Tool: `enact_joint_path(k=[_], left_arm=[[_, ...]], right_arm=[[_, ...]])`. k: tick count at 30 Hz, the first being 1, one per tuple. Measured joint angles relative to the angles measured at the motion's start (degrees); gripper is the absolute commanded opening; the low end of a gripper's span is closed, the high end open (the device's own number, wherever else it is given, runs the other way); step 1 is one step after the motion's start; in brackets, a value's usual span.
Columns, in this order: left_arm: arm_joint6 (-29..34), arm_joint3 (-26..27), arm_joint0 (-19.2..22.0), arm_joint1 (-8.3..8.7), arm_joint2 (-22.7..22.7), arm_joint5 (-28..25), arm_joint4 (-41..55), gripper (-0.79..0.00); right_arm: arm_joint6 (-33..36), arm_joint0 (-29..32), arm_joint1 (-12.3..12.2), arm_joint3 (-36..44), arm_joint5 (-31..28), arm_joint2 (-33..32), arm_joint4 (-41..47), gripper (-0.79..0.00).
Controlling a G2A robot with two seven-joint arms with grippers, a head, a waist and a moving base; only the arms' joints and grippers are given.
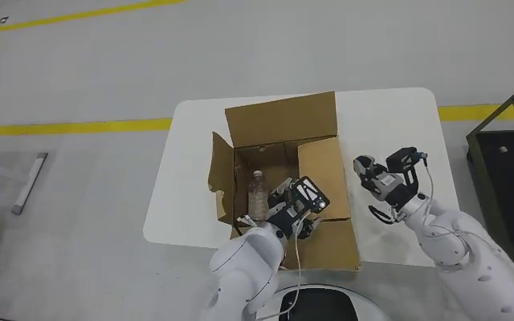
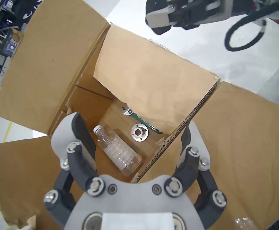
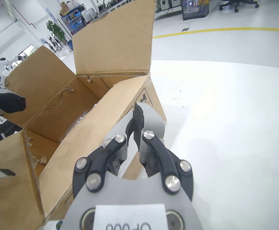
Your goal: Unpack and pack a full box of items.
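Left wrist view: left claw (image 2: 131, 125) spread wide over box (image 2: 152, 82) (bottle (image 2: 118, 151) inside); right claw (image 3: 136, 119) pinched together.

A lab or workshop hall: pale floor (image 1: 241, 48) with yellow lines (image 1: 80, 127), storage shelves (image 3: 75, 18), office chairs (image 3: 237, 4), a potted plant (image 3: 55, 30).

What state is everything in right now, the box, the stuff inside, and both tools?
Cardboard box: open, one flap leaning inward.
Plastic bottle: capped, lying on its side on the box floor.
Wrench: lying flat, partly under the leaning flap.
Metal flange: lying flat beside the wrench.
Left tool: open, empty, above the box.
Right tool: shut, empty, beside the box.
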State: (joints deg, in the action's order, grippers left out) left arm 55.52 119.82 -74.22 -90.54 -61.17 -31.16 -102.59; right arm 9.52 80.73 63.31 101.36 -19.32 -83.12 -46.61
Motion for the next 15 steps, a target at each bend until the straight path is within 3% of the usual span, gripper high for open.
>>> enact_joint_path(k=[7, 11, 15], left_arm=[[-1.34, -0.47, -0.51, -0.04, -0.2, 1.42, 1.4, 0.0], [-3.36, -1.81, -0.02, -0.75, -0.89, 8.22, 12.25, 0.0], [-3.19, -5.03, 3.76, -1.9, -2.25, 17.5, 27.84, 0.0]], right_arm=[[-1.88, 13.26, -0.63, 9.8, -0.22, -8.56, 3.34, -0.785], [-1.99, 17.58, -0.7, 11.48, -0.26, -11.49, 4.92, -0.785], [-2.2, 20.04, -0.67, 11.55, -0.4, -13.14, 6.12, -0.785]])
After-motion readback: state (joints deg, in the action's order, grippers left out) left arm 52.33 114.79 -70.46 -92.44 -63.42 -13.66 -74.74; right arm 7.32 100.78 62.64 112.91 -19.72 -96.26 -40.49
